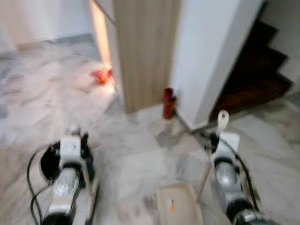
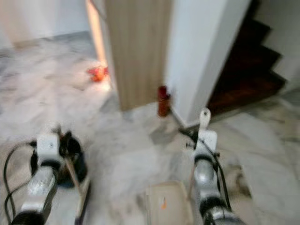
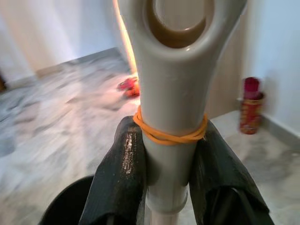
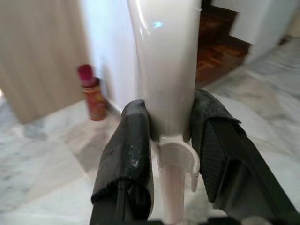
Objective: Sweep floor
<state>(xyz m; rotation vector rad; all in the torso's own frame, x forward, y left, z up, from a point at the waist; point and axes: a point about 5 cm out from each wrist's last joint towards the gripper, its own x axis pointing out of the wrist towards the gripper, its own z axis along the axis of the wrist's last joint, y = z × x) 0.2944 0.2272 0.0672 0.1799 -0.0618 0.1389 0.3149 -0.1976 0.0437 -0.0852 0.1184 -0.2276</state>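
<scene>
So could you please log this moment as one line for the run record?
left gripper: shut on broom handle | right gripper: shut on dustpan handle | dustpan: on marble floor | red can: by wall corner

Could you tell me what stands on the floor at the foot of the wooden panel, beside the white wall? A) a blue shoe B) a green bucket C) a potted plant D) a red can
D: a red can stands upright on the marble floor where the wooden panel meets the white wall.

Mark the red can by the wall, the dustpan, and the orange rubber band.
red can (image 1: 168,103), left eye view, middle of its body.
dustpan (image 1: 177,204), left eye view, its cream tray.
orange rubber band (image 3: 169,135), left wrist view, front of the loop on the handle.
</scene>
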